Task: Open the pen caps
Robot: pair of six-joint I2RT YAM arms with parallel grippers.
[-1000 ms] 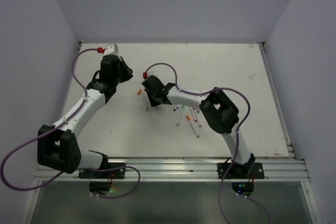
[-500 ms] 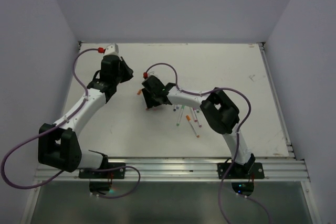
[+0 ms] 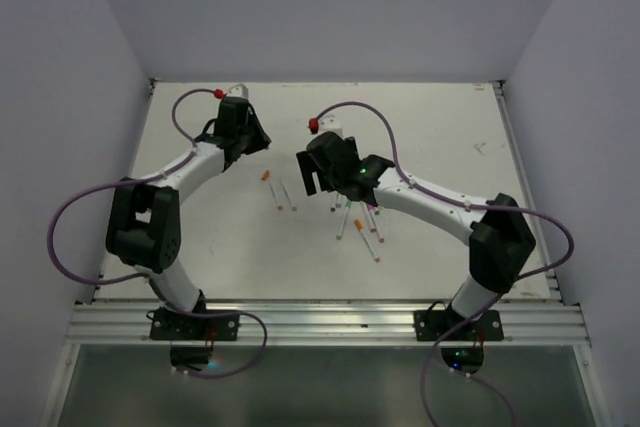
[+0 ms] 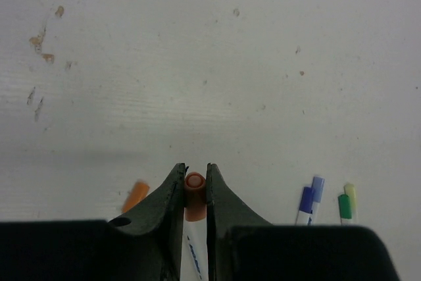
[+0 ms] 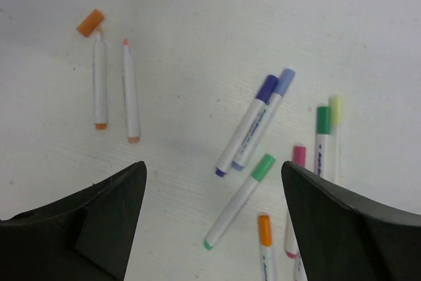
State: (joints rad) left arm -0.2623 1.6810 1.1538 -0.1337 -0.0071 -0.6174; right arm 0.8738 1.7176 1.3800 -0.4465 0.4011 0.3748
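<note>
Shows the left gripper (image 4: 195,173) clamped on an orange pen (image 4: 194,241) cap, the right gripper (image 5: 214,166) spread wide above pens (image 5: 248,126) with caps (image 5: 266,88) on, one loose orange cap (image 5: 90,22) lying on the surface (image 5: 210,4).

The jaws pinch an orange pen (image 4: 195,195) cap over the table (image 4: 197,64).

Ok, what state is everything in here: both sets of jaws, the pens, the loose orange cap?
Left gripper: jaws shut on an orange plastic pen cap.
Right gripper: jaws wide open, empty.
Small orange plastic cap: off, lying askew at one barrel's end.
Two white plastic barrels with orange ends: uncapped, lying side by side.
Green-capped white pen: capped, lying flat.
Dark blue-capped white pen: capped, lying flat.
</note>
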